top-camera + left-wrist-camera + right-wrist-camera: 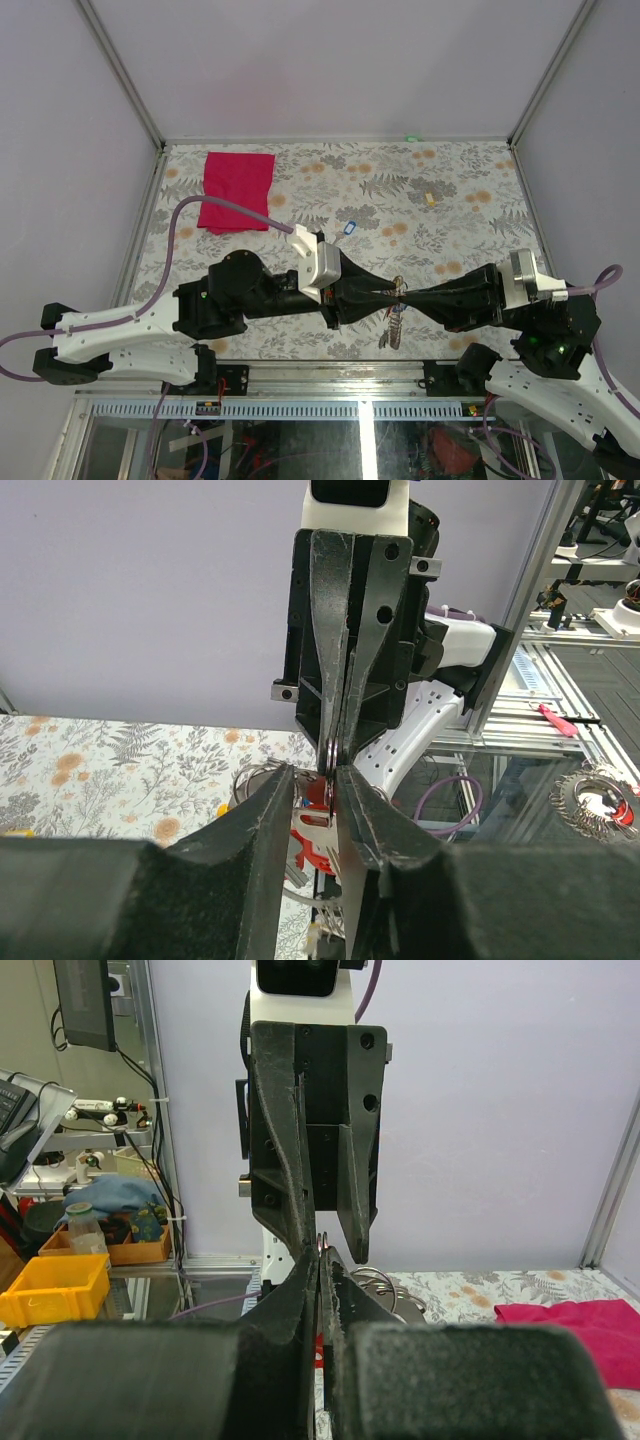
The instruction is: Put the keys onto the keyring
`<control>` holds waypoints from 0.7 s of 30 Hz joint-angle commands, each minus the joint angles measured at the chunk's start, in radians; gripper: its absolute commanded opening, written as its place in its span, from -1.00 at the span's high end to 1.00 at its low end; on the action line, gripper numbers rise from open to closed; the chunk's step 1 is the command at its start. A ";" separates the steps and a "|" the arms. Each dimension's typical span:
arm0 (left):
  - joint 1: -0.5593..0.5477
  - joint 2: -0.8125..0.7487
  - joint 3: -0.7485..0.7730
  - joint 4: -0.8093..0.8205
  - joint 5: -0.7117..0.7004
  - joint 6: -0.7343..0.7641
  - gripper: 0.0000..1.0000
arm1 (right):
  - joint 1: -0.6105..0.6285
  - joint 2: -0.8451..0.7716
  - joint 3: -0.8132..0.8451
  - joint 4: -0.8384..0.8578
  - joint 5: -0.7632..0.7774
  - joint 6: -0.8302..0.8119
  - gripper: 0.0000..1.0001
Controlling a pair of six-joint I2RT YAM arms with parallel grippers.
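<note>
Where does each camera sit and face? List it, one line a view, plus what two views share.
Top external: above and behind the bases, looking down on the table; both arms show, left end effector meeting right end effector at the keyring.
Left wrist: on left arm, facing the right end effector; own fingers below.
Right wrist: on right arm, facing the left end effector; own fingers below.
Shared: top and right wrist both show the red cloth.

The 2 arms reach inward, tip to tip; left gripper (389, 291) slightly parted, right gripper (409, 293) pinched tight.
</note>
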 commanded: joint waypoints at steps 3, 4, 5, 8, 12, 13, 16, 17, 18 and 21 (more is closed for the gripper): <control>-0.004 -0.002 0.019 -0.009 0.006 0.001 0.49 | -0.001 -0.006 0.039 0.072 0.017 -0.008 1.00; -0.003 -0.004 0.018 -0.009 0.005 0.001 0.47 | -0.002 -0.008 0.039 0.072 0.021 -0.009 1.00; -0.003 -0.004 0.018 -0.009 0.006 0.001 0.44 | 0.000 -0.011 0.037 0.072 0.027 -0.009 1.00; -0.002 -0.012 0.015 -0.006 0.016 0.001 0.39 | -0.001 -0.023 0.032 0.072 0.046 -0.014 1.00; -0.003 -0.024 0.005 0.008 0.024 0.000 0.39 | -0.002 -0.023 0.032 0.070 0.045 -0.014 1.00; -0.002 -0.024 0.005 0.009 0.026 0.000 0.39 | -0.002 -0.020 0.032 0.071 0.041 -0.012 1.00; -0.002 -0.021 0.008 0.009 0.027 0.000 0.39 | -0.002 -0.015 0.032 0.075 0.035 -0.010 1.00; -0.001 -0.021 0.008 0.011 0.027 0.001 0.39 | -0.001 -0.014 0.032 0.076 0.033 -0.010 1.00; -0.002 -0.020 0.009 0.012 0.027 0.000 0.40 | 0.000 -0.011 0.032 0.077 0.031 -0.010 1.00; -0.002 -0.016 0.009 0.017 0.026 0.001 0.50 | -0.001 -0.010 0.033 0.077 0.029 -0.009 1.00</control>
